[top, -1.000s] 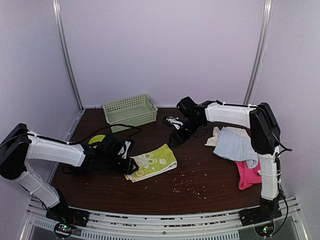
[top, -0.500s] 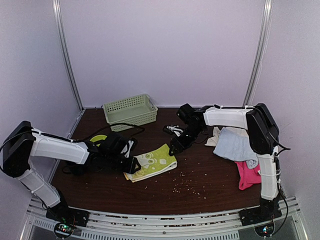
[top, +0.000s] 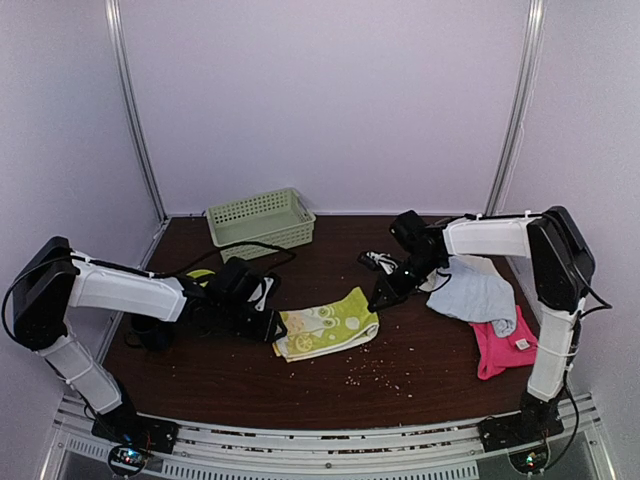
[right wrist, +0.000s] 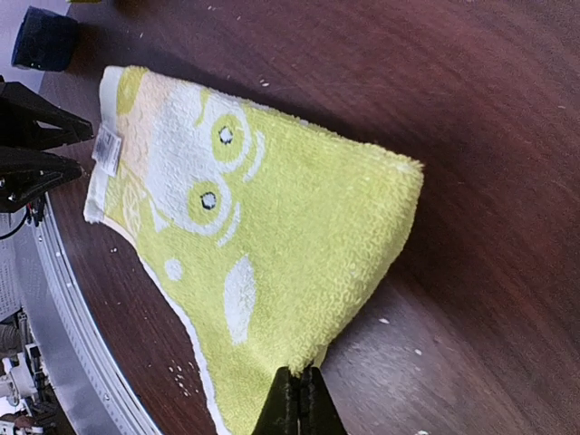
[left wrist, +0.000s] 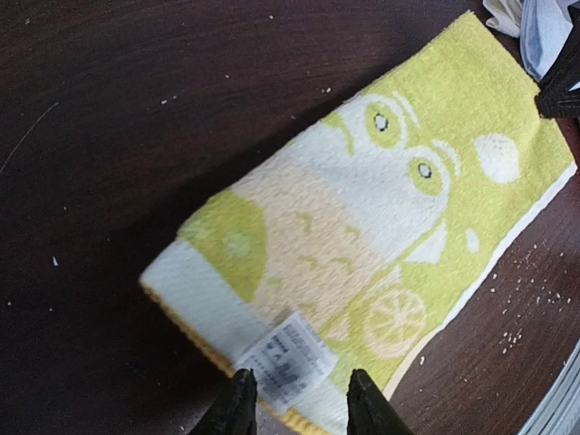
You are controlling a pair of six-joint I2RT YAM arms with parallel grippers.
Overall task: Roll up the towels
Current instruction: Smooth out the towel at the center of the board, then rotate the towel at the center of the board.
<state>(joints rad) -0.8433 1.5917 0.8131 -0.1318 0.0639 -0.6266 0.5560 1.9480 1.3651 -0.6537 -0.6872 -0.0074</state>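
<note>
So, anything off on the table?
White crumbs are scattered over the table near its front edge, just in front of the green towel. The blue towel and the pink towel lie in a crumpled heap at the right. Nothing looks damaged.
</note>
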